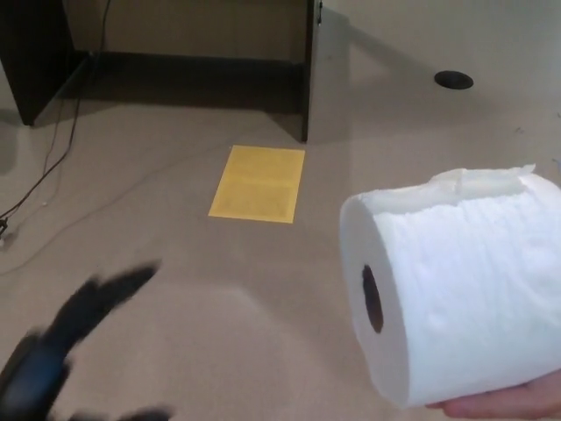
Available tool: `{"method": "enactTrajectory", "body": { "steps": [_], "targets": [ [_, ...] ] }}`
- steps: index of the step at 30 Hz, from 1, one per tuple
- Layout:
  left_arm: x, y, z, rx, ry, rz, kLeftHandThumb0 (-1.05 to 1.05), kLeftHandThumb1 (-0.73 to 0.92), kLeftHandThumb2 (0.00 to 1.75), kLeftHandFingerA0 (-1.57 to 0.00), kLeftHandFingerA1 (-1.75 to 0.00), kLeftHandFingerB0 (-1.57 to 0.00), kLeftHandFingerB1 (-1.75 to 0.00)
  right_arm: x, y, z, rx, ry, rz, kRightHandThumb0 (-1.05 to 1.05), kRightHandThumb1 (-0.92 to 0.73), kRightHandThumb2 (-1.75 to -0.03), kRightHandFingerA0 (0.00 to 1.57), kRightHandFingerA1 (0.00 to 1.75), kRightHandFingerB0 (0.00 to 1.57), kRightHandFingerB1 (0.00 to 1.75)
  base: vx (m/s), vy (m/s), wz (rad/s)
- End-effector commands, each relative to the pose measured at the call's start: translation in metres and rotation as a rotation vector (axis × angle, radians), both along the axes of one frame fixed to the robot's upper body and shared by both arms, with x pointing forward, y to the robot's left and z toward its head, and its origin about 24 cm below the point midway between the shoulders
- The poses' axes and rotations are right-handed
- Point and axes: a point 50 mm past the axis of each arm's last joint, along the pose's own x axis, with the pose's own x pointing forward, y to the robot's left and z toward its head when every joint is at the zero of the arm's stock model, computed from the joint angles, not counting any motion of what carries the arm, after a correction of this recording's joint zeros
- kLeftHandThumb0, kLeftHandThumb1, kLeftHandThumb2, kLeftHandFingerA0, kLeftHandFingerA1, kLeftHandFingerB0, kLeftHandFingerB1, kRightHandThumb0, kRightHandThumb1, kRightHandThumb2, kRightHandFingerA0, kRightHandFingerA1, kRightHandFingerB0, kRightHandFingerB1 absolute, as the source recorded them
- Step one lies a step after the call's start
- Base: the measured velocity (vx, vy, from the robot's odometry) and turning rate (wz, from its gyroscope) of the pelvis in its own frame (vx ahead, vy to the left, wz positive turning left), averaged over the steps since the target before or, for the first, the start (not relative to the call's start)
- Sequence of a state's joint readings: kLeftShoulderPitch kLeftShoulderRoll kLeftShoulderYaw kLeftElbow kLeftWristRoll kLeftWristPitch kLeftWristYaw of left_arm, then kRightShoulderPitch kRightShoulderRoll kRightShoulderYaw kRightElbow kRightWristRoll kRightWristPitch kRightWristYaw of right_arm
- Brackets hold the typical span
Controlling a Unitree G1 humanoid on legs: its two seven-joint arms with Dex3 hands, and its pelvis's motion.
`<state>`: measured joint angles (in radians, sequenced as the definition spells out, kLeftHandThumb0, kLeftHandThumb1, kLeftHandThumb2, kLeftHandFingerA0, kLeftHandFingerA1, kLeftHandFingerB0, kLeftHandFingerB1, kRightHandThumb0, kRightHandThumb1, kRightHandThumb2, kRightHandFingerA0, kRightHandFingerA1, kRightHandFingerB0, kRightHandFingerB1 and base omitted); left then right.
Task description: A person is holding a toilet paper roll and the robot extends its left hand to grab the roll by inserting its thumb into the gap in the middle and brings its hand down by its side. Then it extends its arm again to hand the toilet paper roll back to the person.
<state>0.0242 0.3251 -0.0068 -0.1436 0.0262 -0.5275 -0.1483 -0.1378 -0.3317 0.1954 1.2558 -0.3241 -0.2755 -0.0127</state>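
A white toilet paper roll (456, 285) fills the lower right of the head view, its dark core hole (372, 298) facing left. A person's hand (508, 405) holds it from underneath at the bottom right edge. My left hand (74, 338) comes in at the bottom left, black and motion-blurred, open with fingers spread and nothing in it. It is well to the left of the roll and apart from it. My right hand does not show.
A yellow sheet (258, 184) lies on the beige floor (175, 254). A dark desk frame (305, 70) stands at the back, with cables (53, 162) trailing on the left. A black round grommet (453, 80) sits at the upper right.
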Motion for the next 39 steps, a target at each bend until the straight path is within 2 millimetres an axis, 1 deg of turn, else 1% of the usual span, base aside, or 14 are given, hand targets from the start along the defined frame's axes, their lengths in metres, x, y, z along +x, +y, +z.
{"method": "enactTrajectory", "body": {
  "steps": [1,2,3,6,7,8,9,11,12,15,16,36,37,39],
  "targets": [
    [0.019,-0.058,0.064,0.042,-0.094,-0.198,-0.43,0.36,0.52,-0.2,-0.31,-0.18,-0.28,0.008,-0.006,0.006,-0.042,-0.022,0.011,-0.39,-0.66,-0.6,0.79,0.64,0.56,0.42,0.0,0.0,0.0],
    [0.02,-0.06,0.065,0.04,-0.097,-0.205,-0.43,0.36,0.51,-0.18,-0.31,-0.17,-0.27,0.008,-0.006,0.006,-0.04,-0.02,0.012,-0.39,-0.67,-0.6,0.77,0.6,0.55,0.42,0.0,0.0,0.0],
    [0.025,-0.071,0.073,0.047,-0.124,-0.228,-0.25,0.15,0.76,0.0,-0.48,0.0,-0.47,0.009,-0.005,0.006,-0.033,-0.016,0.007,-0.38,-0.67,-0.6,0.74,0.58,0.53,0.41,0.0,0.0,0.0],
    [0.028,-0.084,0.083,0.077,-0.153,-0.229,-0.28,0.14,0.76,0.0,-0.48,0.0,-0.48,0.008,-0.005,0.006,-0.03,-0.018,0.008,-0.38,-0.67,-0.61,0.75,0.58,0.53,0.41,0.0,0.0,0.0],
    [0.029,-0.088,0.084,0.08,-0.157,-0.234,-0.28,0.14,0.76,0.0,-0.48,0.0,-0.48,0.008,-0.005,0.005,-0.03,-0.015,0.01,-0.38,-0.67,-0.6,0.77,0.58,0.53,0.41,0.0,0.0,0.0],
    [0.03,-0.092,0.087,0.081,-0.163,-0.245,-0.55,0.34,0.63,-0.14,-0.37,-0.1,-0.33,0.007,-0.005,0.005,-0.032,-0.012,0.013,-0.39,-0.67,-0.61,0.76,0.58,0.53,0.41,0.0,0.0,0.0],
    [0.03,-0.096,0.089,0.088,-0.17,-0.256,-0.28,0.13,0.76,0.0,-0.48,0.0,-0.48,0.007,-0.005,0.005,-0.032,-0.01,0.012,-0.39,-0.67,-0.6,0.77,0.6,0.53,0.41,0.0,0.0,0.0],
    [0.029,-0.103,0.092,0.088,-0.18,-0.265,-0.27,0.12,0.75,-0.01,-0.48,0.0,-0.48,0.006,-0.005,0.004,-0.03,-0.009,0.012,-0.39,-0.66,-0.61,0.78,0.62,0.54,0.42,0.0,0.0,0.0],
    [0.028,-0.106,0.093,0.086,-0.186,-0.269,-0.55,0.35,0.64,-0.18,-0.38,-0.09,-0.33,0.005,-0.005,0.004,-0.028,-0.009,0.013,-0.39,-0.66,-0.6,0.77,0.62,0.54,0.42,0.0,0.0,0.0],
    [0.027,-0.113,0.093,0.082,-0.197,-0.286,-0.55,0.35,0.63,-0.17,-0.37,-0.1,-0.33,0.004,-0.004,0.003,-0.027,-0.003,0.017,-0.39,-0.66,-0.6,0.77,0.59,0.54,0.42,0.0,0.0,0.0],
    [0.027,-0.114,0.093,0.084,-0.191,-0.29,-0.28,0.14,0.77,0.0,-0.48,0.0,-0.48,0.004,-0.004,0.003,-0.026,-0.003,0.017,-0.39,-0.66,-0.6,0.77,0.63,0.56,0.43,0.0,0.0,0.0],
    [0.014,-0.148,0.089,0.121,-0.201,-0.295,-0.29,0.17,0.78,0.0,-0.48,0.0,-0.48,0.001,-0.001,0.0,-0.014,0.017,0.016,-0.39,-0.66,-0.6,0.77,0.63,0.55,0.42,0.0,0.0,0.0],
    [0.014,-0.15,0.089,0.112,-0.207,-0.299,-0.55,0.36,0.63,-0.16,-0.38,-0.09,-0.33,0.001,-0.001,0.0,-0.016,0.018,0.019,-0.39,-0.66,-0.6,0.76,0.64,0.55,0.42,0.0,0.0,0.0],
    [0.012,-0.156,0.089,0.11,-0.222,-0.304,-0.54,0.37,0.64,-0.23,-0.4,-0.09,-0.33,0.0,0.0,-0.001,-0.022,0.021,0.032,-0.39,-0.66,-0.6,0.75,0.61,0.55,0.42,0.0,0.0,0.0]
  ]
}}
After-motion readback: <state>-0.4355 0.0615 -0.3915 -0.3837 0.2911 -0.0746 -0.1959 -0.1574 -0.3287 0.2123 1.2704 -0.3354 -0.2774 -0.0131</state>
